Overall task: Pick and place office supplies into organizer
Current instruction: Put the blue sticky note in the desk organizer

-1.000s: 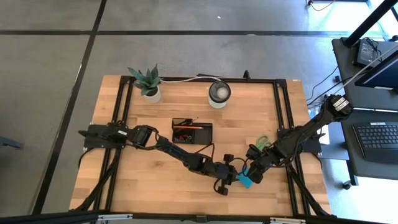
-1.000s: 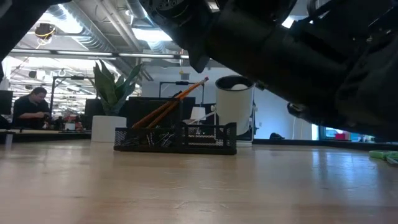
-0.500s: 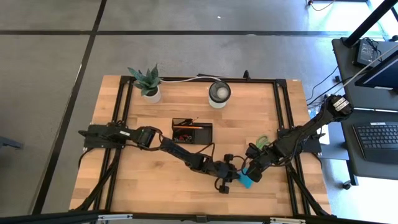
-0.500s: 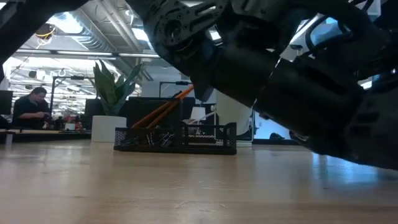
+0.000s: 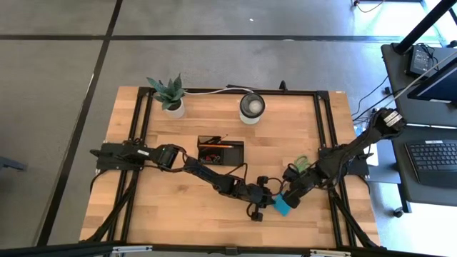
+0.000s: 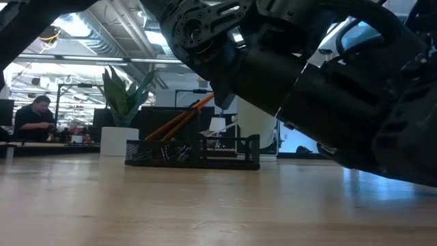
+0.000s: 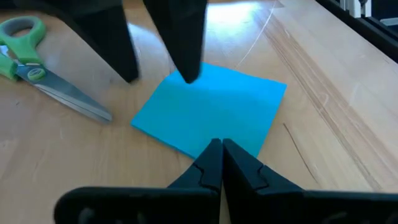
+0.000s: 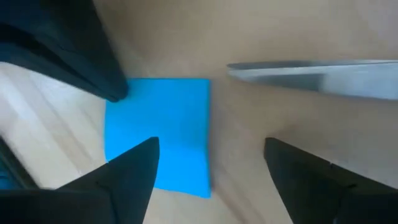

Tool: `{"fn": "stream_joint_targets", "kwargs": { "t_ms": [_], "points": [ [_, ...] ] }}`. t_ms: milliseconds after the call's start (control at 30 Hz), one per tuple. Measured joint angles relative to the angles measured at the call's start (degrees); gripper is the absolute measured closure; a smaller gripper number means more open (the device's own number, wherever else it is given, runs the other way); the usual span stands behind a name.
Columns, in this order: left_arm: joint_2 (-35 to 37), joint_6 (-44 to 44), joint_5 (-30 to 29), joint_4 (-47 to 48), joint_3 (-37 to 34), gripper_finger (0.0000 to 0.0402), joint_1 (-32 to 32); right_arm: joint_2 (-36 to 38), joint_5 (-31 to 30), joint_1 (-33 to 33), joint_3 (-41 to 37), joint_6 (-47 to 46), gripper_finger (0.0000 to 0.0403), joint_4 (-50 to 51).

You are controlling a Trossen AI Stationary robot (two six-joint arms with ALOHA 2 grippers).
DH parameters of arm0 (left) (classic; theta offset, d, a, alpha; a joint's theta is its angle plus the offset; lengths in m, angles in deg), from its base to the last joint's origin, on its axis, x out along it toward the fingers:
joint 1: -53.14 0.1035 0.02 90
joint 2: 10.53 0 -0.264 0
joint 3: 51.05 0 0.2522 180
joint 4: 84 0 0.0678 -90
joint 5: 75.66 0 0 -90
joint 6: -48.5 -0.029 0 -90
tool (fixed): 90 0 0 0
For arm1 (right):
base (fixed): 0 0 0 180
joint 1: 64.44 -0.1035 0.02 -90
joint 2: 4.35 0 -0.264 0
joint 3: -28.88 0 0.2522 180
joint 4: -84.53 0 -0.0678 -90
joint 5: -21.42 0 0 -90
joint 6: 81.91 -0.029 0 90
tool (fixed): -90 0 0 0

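Lying flat on the table [image 5: 178,214] near its front right: blue sticky-note pad [image 7: 211,115], scissors [image 7: 43,78] just beside. Pinching fully together at the pad's near edge, left gripper [image 7: 222,149]. Hovering over the pad with fingers spread wide, grasping nothing, right gripper [image 8: 208,165].

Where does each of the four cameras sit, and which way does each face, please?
High: overhead, straight down; both arms, organizer.
Low: table height, level across the table; dark arm bodies hang above.
Left wrist: left gripper shut at the blue sticky-note pad, scissors beside.
Right wrist: right gripper open above that pad.
Both wrist views share the pad.
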Motion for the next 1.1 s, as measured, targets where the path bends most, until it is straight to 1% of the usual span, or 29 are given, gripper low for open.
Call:
{"fn": "stream_joint_targets", "kwargs": {
  "t_ms": [100, 167, 367, 600, 767, 867, 1100],
  "points": [
    [0.00, -0.07, 0.05, 0.10, 0.00, 0.0399, 0.00, 0.55, -0.13, 0.02, -4.52, -1.25, 0.0107, -7.71],
    [0.00, -0.07, 0.03, 0.34, -0.02, 0.0399, 0.00, 0.87, -0.17, 0.02, -5.54, -1.63, 0.0107, -9.96],
    [0.00, -0.07, 0.05, 0.58, -0.02, 0.0399, 0.02, 2.93, 2.36, 0.10, -6.41, 2.66, 0.0107, -13.01],
    [0.00, -0.07, -0.17, 0.68, -0.02, 0.0399, 0.09, 2.63, 3.85, 0.10, -6.35, 1.31, 0.0107, -14.30],
    [0.00, -0.07, -0.49, 0.69, -0.07, 0.0400, 0.11, 2.43, 5.66, -0.03, -6.48, 0.86, 0.0107, -17.38],
    [0.00, -0.09, -1.15, 0.71, -0.09, 0.0399, 0.09, 2.47, 5.52, -0.03, -6.48, 0.69, 0.0107, -18.18],
    [0.00, -0.08, -1.71, 0.85, -0.09, 0.0400, 0.11, 2.52, 2.88, -0.01, -6.41, 0.66, 0.0107, -19.48]
  ]
}}
